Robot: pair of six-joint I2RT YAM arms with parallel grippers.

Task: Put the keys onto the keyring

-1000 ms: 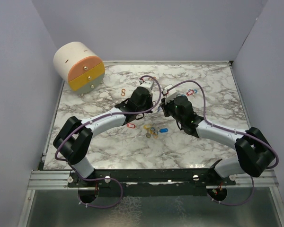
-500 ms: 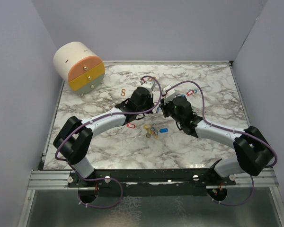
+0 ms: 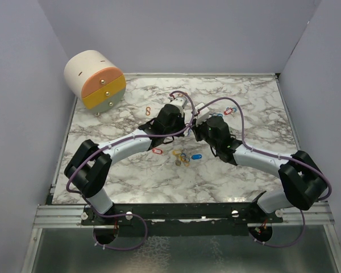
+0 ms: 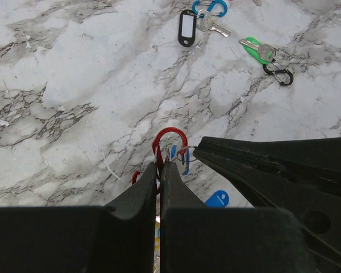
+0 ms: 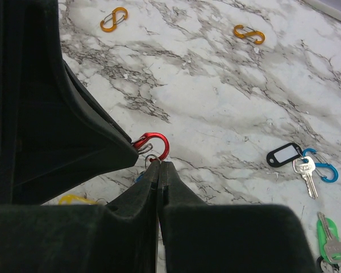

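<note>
Pinching red carabiner (image 4: 170, 138) between closed left gripper (image 4: 159, 165) tips; clamping small metal ring (image 4: 181, 151) in closed right gripper (image 5: 159, 164), right against carabiner, just beyond both tips.

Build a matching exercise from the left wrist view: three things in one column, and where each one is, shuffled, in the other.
Things:
1. red carabiner
2. black tag
3. green tag

Places:
A. on the marble, its key next to a black carabiner
B. pinched at the tip of the left gripper
C. on the marble, its key next to a blue carabiner

Pairs: 1-B, 2-C, 3-A
</note>
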